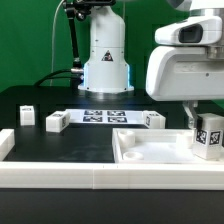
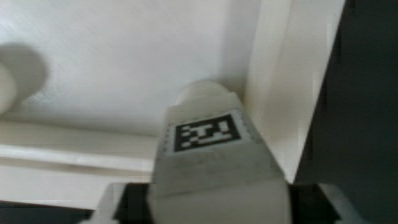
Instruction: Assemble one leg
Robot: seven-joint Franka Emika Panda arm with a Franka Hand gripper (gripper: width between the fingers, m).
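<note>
My gripper (image 1: 205,122) hangs at the exterior view's right, shut on a leg (image 1: 209,137), a small white post with black-and-white tags. It holds the leg upright over the right part of the large white panel (image 1: 150,152) with a raised rim. In the wrist view the leg (image 2: 214,150) fills the gap between the dark finger pads (image 2: 128,205), its tag facing the camera, and the panel (image 2: 107,90) and its rim lie below. I cannot tell whether the leg's lower end touches the panel.
Three more legs lie on the black table: two at the exterior view's left (image 1: 27,116) (image 1: 57,121) and one behind the panel (image 1: 153,119). The marker board (image 1: 105,116) lies in front of the robot base. A white rail (image 1: 90,178) runs along the front.
</note>
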